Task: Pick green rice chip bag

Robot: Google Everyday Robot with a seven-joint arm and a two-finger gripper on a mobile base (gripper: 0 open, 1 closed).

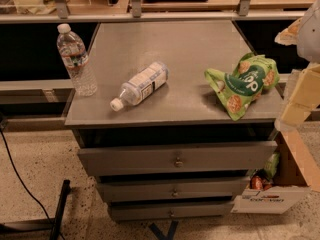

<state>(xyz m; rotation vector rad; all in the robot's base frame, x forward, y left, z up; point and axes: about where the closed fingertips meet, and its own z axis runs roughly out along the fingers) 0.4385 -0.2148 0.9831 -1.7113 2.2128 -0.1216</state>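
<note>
One cabinet (165,44): grey metal top, three drawers (175,156) stepped out in front.
Gripper (299,96): at the frame's right edge, just beside the cabinet's right corner; it is wide open.
Green rice chip bag (245,84): crumpled on the top's right side, near the gripper.
Lying bottle (140,84): mid-top, cap toward front-left.
Standing bottle (76,59): upright at the left edge.

The grey cabinet top (170,44) carries 3 things: an upright bottle (76,61) at the left edge, a lying bottle (141,84) mid-top with its cap toward the front, and the bag (245,83) near the front-right corner. The gripper (296,103) hangs just beside that corner.
</note>
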